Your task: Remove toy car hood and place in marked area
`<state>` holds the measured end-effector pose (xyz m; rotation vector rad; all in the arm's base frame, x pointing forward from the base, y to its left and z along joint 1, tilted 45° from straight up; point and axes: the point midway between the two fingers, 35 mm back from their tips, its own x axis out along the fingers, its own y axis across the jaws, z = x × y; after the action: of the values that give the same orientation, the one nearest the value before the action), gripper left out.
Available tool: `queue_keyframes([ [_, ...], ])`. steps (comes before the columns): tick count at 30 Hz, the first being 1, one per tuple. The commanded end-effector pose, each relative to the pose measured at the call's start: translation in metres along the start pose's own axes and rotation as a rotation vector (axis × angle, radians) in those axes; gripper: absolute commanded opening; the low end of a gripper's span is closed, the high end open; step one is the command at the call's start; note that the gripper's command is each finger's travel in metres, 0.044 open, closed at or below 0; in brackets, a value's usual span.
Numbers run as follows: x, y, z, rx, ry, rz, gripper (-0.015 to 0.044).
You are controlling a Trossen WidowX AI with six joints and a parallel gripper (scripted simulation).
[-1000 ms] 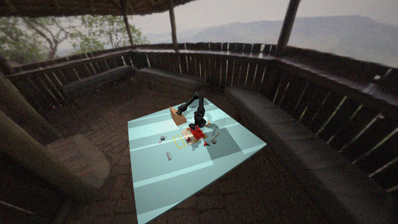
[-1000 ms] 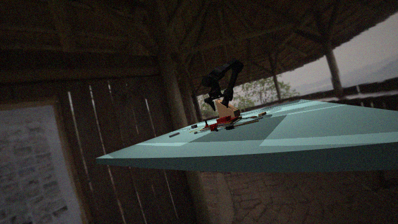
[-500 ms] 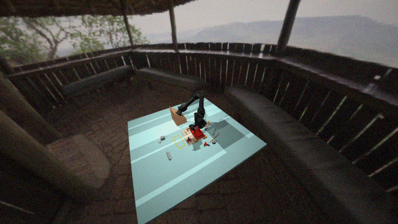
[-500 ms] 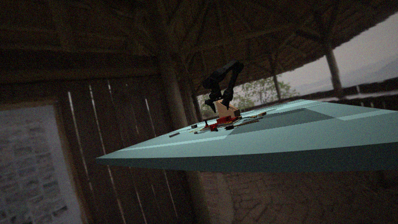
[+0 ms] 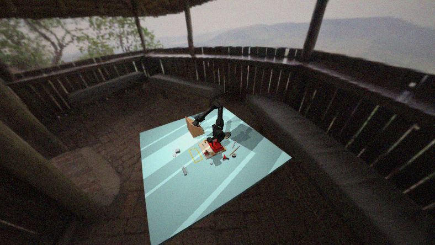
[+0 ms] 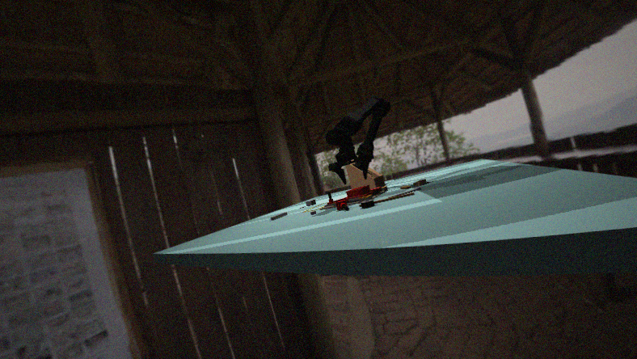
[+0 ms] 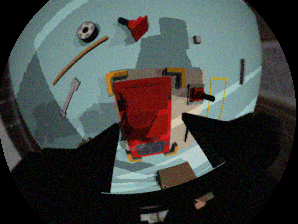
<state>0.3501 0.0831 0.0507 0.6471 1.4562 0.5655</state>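
Wrist | red hood (image 7: 144, 115) betw. spread fingers | no contact seen

Thatched roof (image 5: 91, 6) overhead, wooden posts (image 5: 313, 27) holding it. Dark slatted railing (image 5: 243, 73) rings stone floor (image 5: 115, 121), benches (image 5: 319, 158) along it. Pale blue table (image 5: 194, 194) striped with light. Hazy hills (image 5: 350, 33), trees (image 5: 60, 36) beyond. Left wall panel (image 6: 44, 267), possibly brick.

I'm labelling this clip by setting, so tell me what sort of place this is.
Most likely an open-sided wooden pavilion or gazebo on a hillside. A dark slatted railing rings the space, posts carry a thatch-like roof, and hazy mountains and trees show beyond. The pale blue table stands on a stone-paved floor.
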Motion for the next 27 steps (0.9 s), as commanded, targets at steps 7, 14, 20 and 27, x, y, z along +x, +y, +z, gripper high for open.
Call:
queue_keyframes([
  [7, 0.011, 0.001, -0.003, 0.005, 0.007, 0.005, 0.044],
  [14, 0.017, 0.001, -0.004, 0.005, 0.007, 0.006, 0.044],
  [20, 0.022, 0.001, -0.005, 0.005, 0.007, 0.006, 0.044],
  [27, 0.026, 0.001, -0.005, 0.005, 0.007, 0.007, 0.044],
])
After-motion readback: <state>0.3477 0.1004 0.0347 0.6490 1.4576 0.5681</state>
